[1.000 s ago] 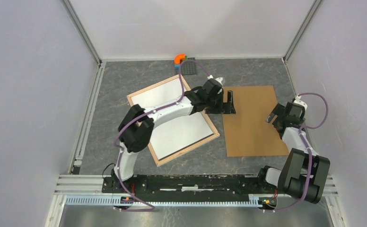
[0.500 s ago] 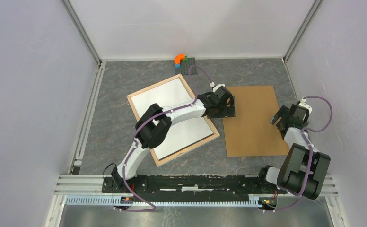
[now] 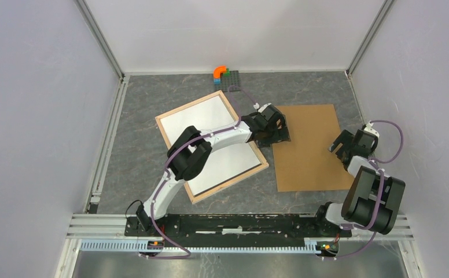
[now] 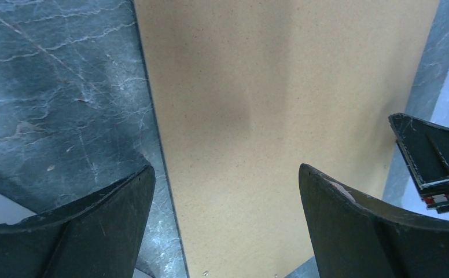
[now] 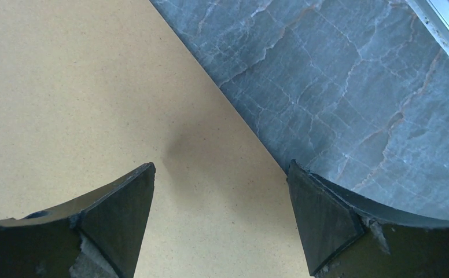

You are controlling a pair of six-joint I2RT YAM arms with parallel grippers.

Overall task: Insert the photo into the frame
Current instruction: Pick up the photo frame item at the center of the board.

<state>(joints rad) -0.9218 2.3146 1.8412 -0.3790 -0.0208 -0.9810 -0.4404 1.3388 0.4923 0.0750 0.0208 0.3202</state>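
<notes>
The frame [image 3: 194, 119] is lying flat and skewed on the table [image 3: 147, 145], left of centre, with a whitish face showing inside its rails. I cannot tell whether that white is the photo. The left arm is stretching across it with its elbow raised, and the left gripper [image 4: 225, 174] is hanging spread wide over the left edge of the brown board [image 3: 310, 147]. The right arm is folding back by its base, and the right gripper [image 5: 219, 174] is gaping over the board's right edge.

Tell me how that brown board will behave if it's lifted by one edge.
The brown board looks thin and wide, so it is probably light and may flex a little. Its matte, grainy face should not be slippery. Lying flat on the table, it will likely slide when pushed.
</notes>
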